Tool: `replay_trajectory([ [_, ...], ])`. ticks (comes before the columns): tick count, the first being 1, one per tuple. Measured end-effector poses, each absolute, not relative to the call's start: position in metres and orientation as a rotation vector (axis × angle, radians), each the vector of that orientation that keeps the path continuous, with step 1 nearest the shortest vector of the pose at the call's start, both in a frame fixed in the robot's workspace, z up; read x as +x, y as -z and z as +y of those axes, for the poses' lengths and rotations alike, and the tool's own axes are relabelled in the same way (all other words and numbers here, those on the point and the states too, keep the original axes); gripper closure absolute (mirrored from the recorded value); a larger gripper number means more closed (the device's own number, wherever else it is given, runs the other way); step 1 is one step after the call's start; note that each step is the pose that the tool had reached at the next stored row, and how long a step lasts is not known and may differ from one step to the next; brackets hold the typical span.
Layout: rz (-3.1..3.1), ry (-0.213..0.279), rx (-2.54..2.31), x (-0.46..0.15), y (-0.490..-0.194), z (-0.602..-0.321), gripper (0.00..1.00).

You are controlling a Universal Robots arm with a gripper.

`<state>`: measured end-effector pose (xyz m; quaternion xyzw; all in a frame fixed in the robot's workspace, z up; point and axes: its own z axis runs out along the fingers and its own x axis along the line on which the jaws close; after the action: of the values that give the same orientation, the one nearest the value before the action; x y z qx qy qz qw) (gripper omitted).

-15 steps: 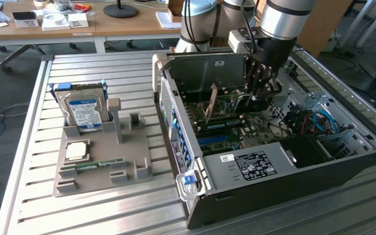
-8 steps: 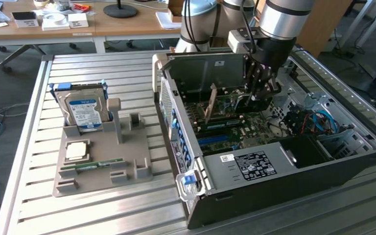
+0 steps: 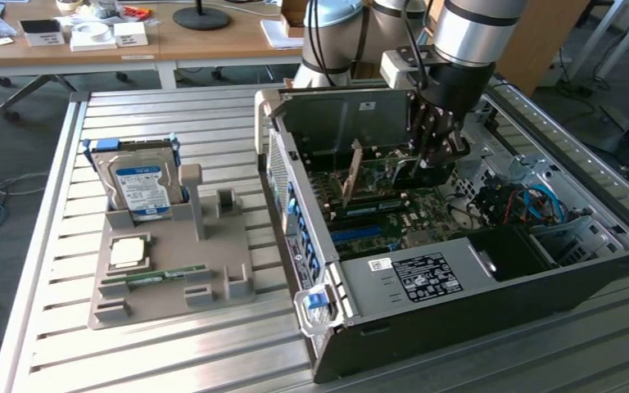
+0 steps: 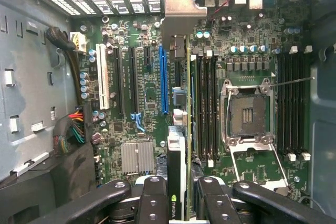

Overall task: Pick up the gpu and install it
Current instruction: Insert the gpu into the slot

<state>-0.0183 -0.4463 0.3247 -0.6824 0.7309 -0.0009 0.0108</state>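
Silver arm (image 3: 474, 31), black end effector (image 3: 438, 152)

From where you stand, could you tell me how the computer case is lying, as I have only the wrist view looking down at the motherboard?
Observer: The computer case lies on its side on the slatted metal table, open side up, with the gripper down inside it.
Operator: Thank you. Is anything lying outside the case?
Observer: Yes, a gray holder sits on the table at the exterior view's left of the case.
Operator: Does it carry any parts?
Observer: A hard drive with a blue-and-white label stands upright in it.
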Motion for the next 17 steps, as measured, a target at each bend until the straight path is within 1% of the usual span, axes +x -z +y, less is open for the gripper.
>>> replay_trajectory([
  [17,2.281,0.003,-2.129,-0.0200,-0.3230,-0.4463,0.73],
])
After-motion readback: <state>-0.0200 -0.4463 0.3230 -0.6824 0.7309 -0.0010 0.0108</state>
